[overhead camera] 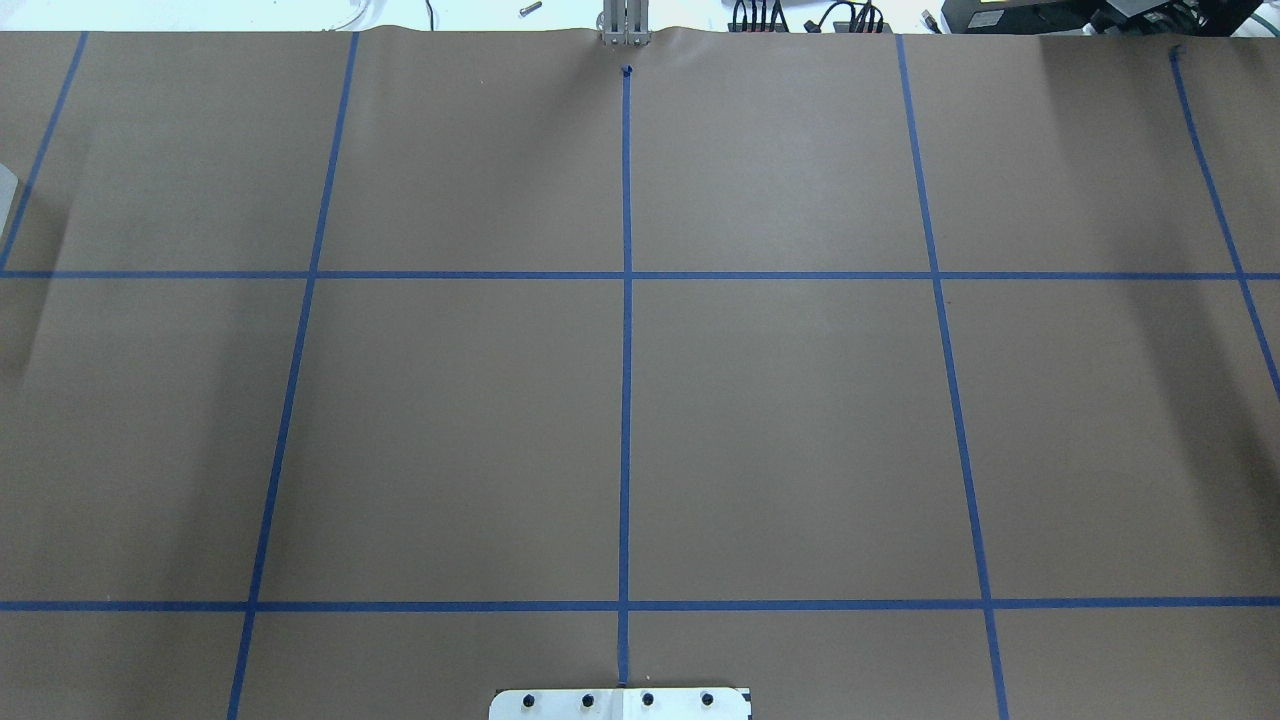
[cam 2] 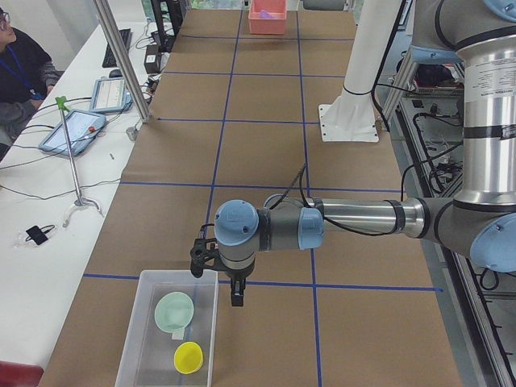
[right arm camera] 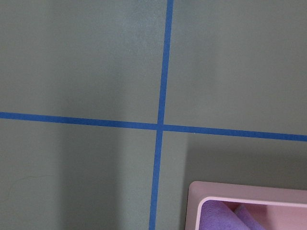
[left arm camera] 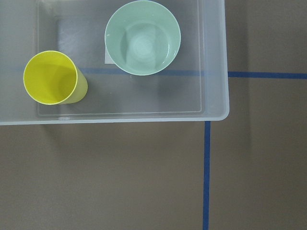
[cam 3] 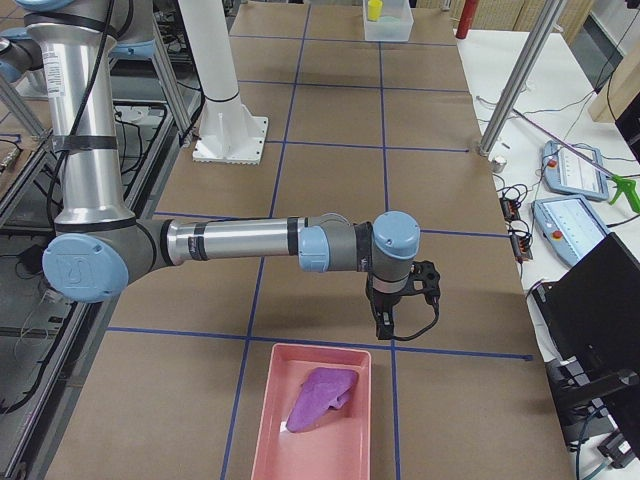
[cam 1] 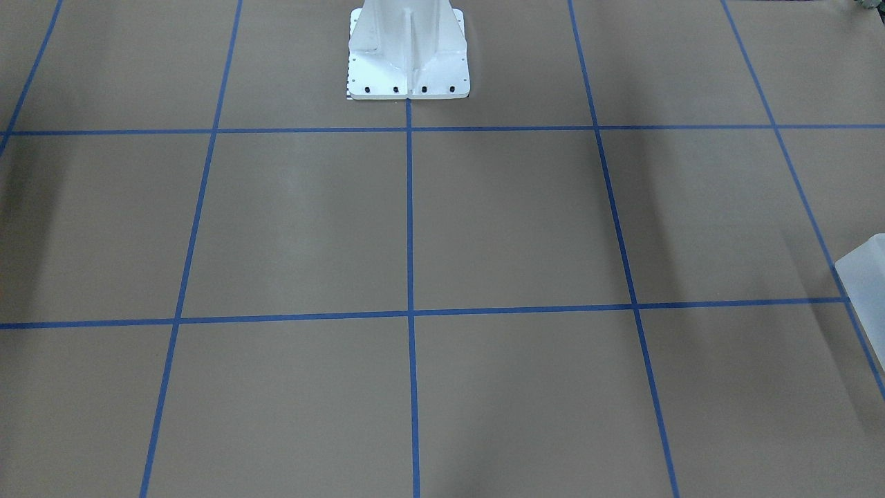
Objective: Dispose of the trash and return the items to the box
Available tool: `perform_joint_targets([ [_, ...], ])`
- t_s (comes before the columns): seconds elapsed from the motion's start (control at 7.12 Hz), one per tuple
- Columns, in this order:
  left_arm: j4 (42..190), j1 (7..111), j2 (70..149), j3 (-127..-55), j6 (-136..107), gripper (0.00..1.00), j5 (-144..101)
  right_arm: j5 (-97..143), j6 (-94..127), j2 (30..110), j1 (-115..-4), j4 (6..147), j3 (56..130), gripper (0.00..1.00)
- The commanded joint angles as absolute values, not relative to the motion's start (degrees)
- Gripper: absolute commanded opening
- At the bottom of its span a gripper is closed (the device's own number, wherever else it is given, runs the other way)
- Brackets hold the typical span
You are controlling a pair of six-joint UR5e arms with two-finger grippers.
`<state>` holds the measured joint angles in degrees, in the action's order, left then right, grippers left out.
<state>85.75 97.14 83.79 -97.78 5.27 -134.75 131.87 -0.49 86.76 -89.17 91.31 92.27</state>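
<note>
The small yellow cup (left arm camera: 50, 77) stands upright inside the translucent box (left arm camera: 216, 96), next to a pale green bowl (left arm camera: 142, 37). In the exterior left view the box (cam 2: 133, 339) holds the cup (cam 2: 189, 357) and the bowl (cam 2: 174, 310). My left gripper (cam 2: 235, 297) hangs just beside the box's near-robot rim. I cannot tell whether it is open or shut. My right gripper (cam 3: 385, 325) hangs just above the end of a pink tray (cam 3: 270, 420) that holds a purple crumpled thing (cam 3: 320, 397). I cannot tell its state either. Neither wrist view shows fingers.
The foot of a white post stands at the table's robot side. A corner of the box (cam 1: 868, 277) shows at the front view's right edge. A metal post (cam 2: 121, 60), tablets (cam 2: 76, 129) and a seated person (cam 2: 20, 72) are on the operators' side.
</note>
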Motion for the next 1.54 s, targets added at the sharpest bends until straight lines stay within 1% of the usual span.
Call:
perform_joint_targets([
  [0.0, 85.8, 97.1, 83.8, -97.4, 5.3, 0.99, -134.7, 131.7, -0.6, 86.7, -88.9, 91.3, 92.0, 1.00],
  [1.4, 85.7, 97.1, 83.8, -97.7, 5.3, 0.99, -134.7, 131.7, -0.6, 86.8, -87.8, 91.3, 91.9, 1.00],
])
